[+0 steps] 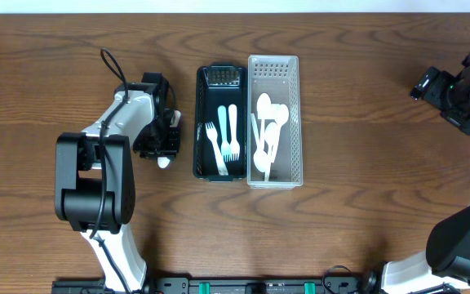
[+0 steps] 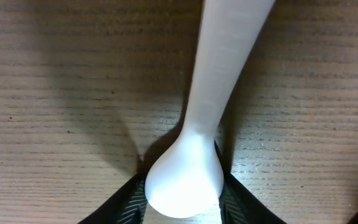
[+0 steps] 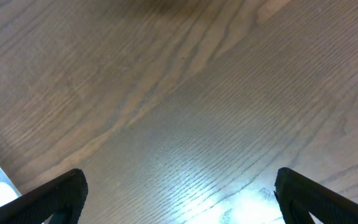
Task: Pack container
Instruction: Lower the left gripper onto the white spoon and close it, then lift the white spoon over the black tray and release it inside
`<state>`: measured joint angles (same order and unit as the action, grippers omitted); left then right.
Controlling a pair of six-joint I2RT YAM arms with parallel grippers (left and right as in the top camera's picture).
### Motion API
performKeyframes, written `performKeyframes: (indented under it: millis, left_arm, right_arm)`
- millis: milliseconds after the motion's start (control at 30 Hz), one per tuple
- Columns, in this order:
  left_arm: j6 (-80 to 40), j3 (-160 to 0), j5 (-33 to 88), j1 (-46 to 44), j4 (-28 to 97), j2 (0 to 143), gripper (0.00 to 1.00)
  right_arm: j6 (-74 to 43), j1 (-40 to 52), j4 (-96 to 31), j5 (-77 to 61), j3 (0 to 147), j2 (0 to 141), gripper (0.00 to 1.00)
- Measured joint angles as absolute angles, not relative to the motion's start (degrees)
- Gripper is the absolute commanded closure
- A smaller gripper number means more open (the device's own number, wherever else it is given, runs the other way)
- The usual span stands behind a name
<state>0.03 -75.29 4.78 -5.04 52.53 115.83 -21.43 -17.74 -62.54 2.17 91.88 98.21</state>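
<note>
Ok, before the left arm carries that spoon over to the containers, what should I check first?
1. Left gripper shut on the white spoon: ok, its bowl sits between the fingers.
2. Room in the white basket among the spoons: ok.
3. Forks kept apart in the black tray: ok.
4. Right gripper away from both containers: ok, open over bare table.
5. Held spoon lifted off the table: not yet.
</note>
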Motion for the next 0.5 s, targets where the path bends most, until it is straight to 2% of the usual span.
performKeyframes:
  millis: [133, 300, 500]
  left_arm:
    - [0.1, -75.0, 4.8, -5.0, 53.2, 115.6, 0.66]
    - [0.0, -75.0, 5.2, -5.1, 58.2, 114.9, 0.66]
    - [0.0, -81.4, 6.1, -5.5, 64.5, 105.3, 0.66]
  right_arm:
    - [-21.4, -17.7, -62.5, 2.2, 91.9, 98.2, 0.01]
    - [-21.4, -17.7, -62.5, 2.2, 91.9, 98.2, 0.01]
    - [-21.4, -17.7, -62.5, 2.2, 91.9, 98.2, 0.01]
